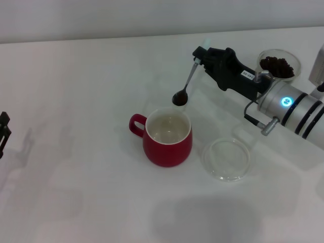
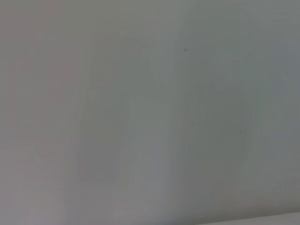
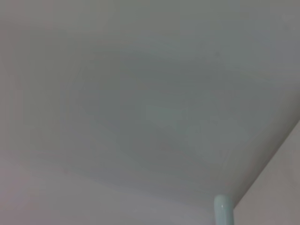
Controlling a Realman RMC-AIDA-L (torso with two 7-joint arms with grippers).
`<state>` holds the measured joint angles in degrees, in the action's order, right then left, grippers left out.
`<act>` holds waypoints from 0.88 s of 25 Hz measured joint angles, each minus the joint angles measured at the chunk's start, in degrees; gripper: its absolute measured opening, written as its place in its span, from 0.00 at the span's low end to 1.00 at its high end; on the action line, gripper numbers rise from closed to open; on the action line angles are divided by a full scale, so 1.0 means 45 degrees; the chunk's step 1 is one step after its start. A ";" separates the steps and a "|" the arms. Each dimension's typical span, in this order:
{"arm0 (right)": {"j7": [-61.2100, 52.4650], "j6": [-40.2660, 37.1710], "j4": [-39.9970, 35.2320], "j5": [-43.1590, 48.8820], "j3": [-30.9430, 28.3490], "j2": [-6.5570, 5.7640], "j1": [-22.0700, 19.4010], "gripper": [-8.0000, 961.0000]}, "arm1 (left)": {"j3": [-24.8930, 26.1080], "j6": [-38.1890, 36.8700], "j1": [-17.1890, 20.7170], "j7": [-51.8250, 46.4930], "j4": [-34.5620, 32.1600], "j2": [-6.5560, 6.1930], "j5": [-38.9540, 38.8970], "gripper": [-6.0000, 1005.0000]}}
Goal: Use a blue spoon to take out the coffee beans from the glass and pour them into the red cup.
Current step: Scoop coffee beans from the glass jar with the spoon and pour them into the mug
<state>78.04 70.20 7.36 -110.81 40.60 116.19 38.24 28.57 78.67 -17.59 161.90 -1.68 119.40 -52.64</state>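
The red cup (image 1: 167,135) stands mid-table, white inside, handle to the left. My right gripper (image 1: 201,54) is shut on the blue spoon (image 1: 188,81) by its pale handle. The spoon hangs bowl-down just behind the cup's far rim, and its bowl carries dark coffee beans (image 1: 180,97). The glass (image 1: 279,65) stands at the back right behind my right arm and holds more coffee beans (image 1: 276,65). The spoon's handle tip (image 3: 223,209) shows in the right wrist view. My left gripper (image 1: 4,132) is at the left edge of the head view, far from everything.
A flat clear glass saucer (image 1: 226,159) lies on the white table just right of the red cup. A grey part of my right arm shows at the far right edge. The left wrist view shows only a plain pale surface.
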 joint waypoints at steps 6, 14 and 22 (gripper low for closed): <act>0.0231 0.0004 0.0019 0.0561 -0.0051 0.0001 0.0296 0.15 | 0.0000 0.0000 0.0072 0.0000 0.0103 -0.0014 0.0000 0.59; 0.0792 0.0144 -0.0126 0.0959 0.0028 0.0000 0.0317 0.15 | 0.0000 -0.0033 0.0101 0.0000 0.0100 -0.0010 0.0000 0.59; 0.1451 0.0521 -0.0480 0.1270 0.0052 0.0000 0.0276 0.15 | 0.0000 -0.0109 0.0022 0.0000 0.0099 -0.0027 0.0000 0.59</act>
<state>84.57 72.54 5.20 -105.10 40.83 116.19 39.48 28.57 78.18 -17.49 161.89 -1.23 119.28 -52.65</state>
